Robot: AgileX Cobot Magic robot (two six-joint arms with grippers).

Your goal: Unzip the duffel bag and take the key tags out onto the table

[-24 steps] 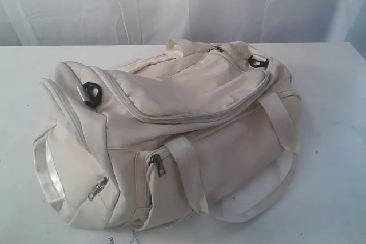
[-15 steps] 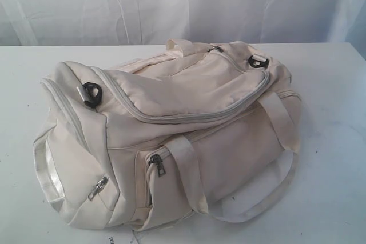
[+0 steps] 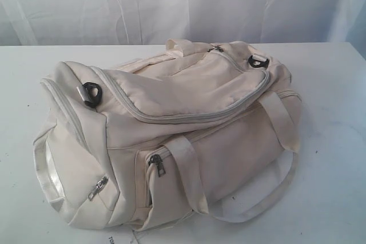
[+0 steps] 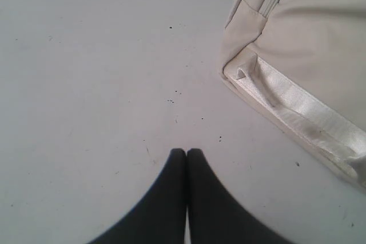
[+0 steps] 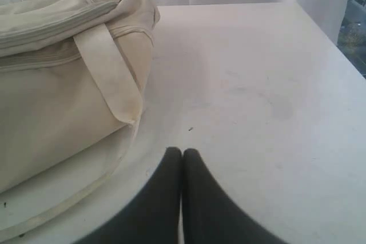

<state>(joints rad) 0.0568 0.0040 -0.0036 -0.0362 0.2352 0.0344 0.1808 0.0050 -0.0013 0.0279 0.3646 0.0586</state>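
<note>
Nothing has moved since the earlier frame: the bag (image 3: 171,135) lies just as it did on the white worktop (image 3: 331,112), and no fold or strap has shifted.

Furthest left, the left pincer (image 4: 186,151) hangs over bare worktop (image 4: 86,84). Its two dark fingers are pressed together at the tips, with nothing between them. The near end of the bag (image 4: 309,55) lies close by but apart from it.

The bag is cream-white and lies lengthwise across the middle of the worktop, its left end turned toward the camera. That end carries a small slanted zip with a silver pull (image 3: 98,188), and above it sits a black strap clip (image 3: 90,94). Next comes a front pocket with a dark pull (image 3: 156,163) at the top of its zip. A webbing handle (image 3: 189,175) runs down beside it and loops out onto the worktop. Across the top a long grey zip (image 3: 189,117) curves round the main flap and is closed along all the length that shows, so the inside is hidden. At the far right end are another dark pull (image 3: 216,48) and a second black clip (image 3: 258,62).

To the right, the right pincer (image 5: 182,150) is likewise closed tip to tip and empty. It is over the worktop (image 5: 257,84), near the bag (image 5: 51,84) and not touching it.
</note>
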